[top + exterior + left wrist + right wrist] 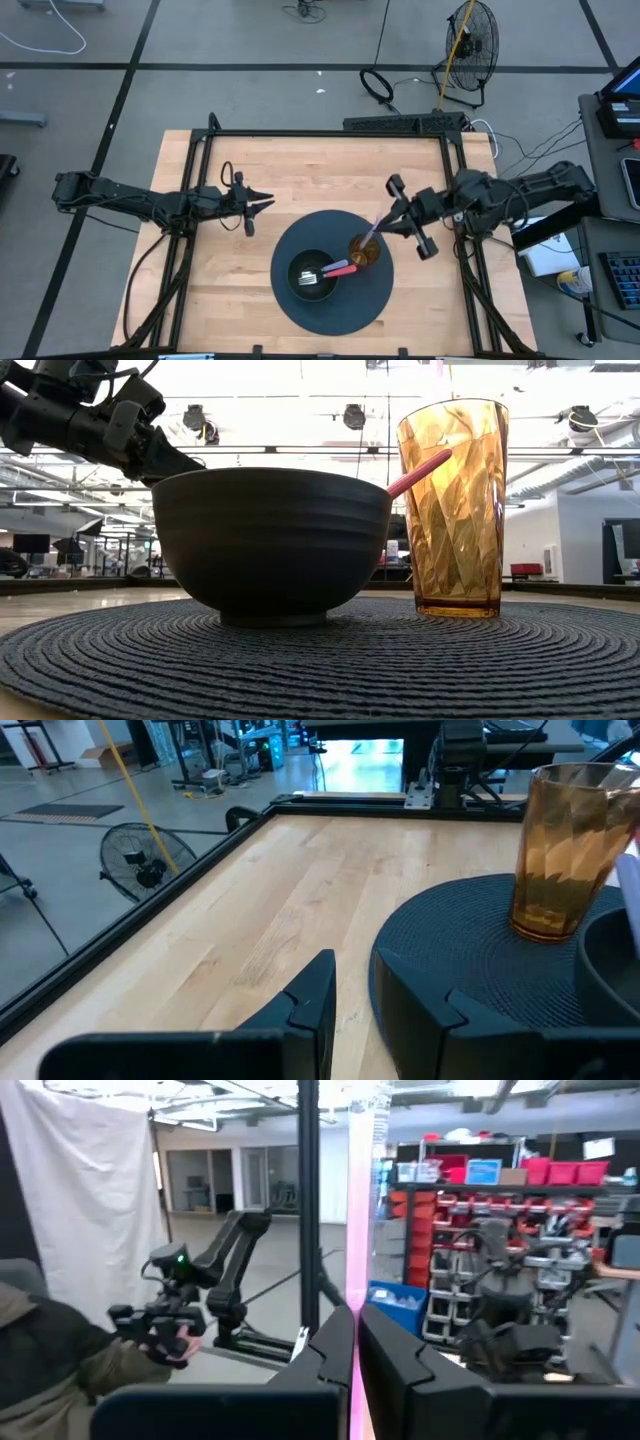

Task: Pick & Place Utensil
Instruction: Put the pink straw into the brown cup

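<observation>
Utensil, pink-purple handle: we find it pinched in the right hand, whose fingers are fully closed on the shaft; in the right wrist view the handle rises as a pale pink bar from between the dark fingers. It sits raised over the amber cup, lower end still above the rim.

Second utensil, a fork with a pink handle: it lies in the dark bowl, handle leaning over the rim toward the cup.

Bowl and cup: just beside each other on the round dark placemat, on the wooden bench.

Left hand: it hangs over bare bench beside the mat, partly open, holding nothing.

Risks, as we judge them: an off-centre descent could catch the cup's rim and tip the tall, light cup onto the bowl. A slanted release could leave the utensil levering out. The thin handle may twist in the pinch.
</observation>
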Robot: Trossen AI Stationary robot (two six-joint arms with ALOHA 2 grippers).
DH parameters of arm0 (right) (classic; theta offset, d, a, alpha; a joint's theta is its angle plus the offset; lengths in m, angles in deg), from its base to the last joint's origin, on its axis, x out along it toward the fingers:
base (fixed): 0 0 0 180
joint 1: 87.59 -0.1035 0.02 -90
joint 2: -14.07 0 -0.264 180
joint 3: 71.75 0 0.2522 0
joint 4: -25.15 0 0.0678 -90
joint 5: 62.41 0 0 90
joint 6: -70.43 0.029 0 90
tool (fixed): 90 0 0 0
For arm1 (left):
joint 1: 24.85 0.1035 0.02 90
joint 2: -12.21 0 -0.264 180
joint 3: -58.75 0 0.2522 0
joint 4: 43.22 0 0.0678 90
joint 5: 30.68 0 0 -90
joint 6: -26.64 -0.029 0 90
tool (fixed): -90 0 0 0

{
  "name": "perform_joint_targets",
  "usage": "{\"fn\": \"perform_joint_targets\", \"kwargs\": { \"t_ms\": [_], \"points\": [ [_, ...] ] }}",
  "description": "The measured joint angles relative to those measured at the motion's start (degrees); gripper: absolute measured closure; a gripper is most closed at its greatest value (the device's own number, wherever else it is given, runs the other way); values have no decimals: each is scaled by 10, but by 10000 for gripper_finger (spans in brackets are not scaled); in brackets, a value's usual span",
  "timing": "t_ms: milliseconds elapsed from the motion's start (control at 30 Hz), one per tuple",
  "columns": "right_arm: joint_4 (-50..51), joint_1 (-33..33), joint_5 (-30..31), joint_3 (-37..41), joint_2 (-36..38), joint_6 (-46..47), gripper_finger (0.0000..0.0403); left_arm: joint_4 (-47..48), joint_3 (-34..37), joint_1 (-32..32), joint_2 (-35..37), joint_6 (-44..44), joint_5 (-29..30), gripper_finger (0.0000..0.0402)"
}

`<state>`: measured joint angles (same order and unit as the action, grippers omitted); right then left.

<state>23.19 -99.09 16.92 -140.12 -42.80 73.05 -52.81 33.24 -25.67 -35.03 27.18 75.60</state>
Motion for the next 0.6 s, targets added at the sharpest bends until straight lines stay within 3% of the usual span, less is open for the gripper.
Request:
{"fn": "perform_joint_targets", "kwargs": {
  "t_ms": [467, 600],
  "points": [
    [25, -42, 35, 3, -31, -18, 399, 9, 0, -1, 0, 22, -19, 325],
    [-17, -42, 53, 46, -30, -18, 399, 8, 0, -1, 0, 26, -19, 325]
  ]
}}
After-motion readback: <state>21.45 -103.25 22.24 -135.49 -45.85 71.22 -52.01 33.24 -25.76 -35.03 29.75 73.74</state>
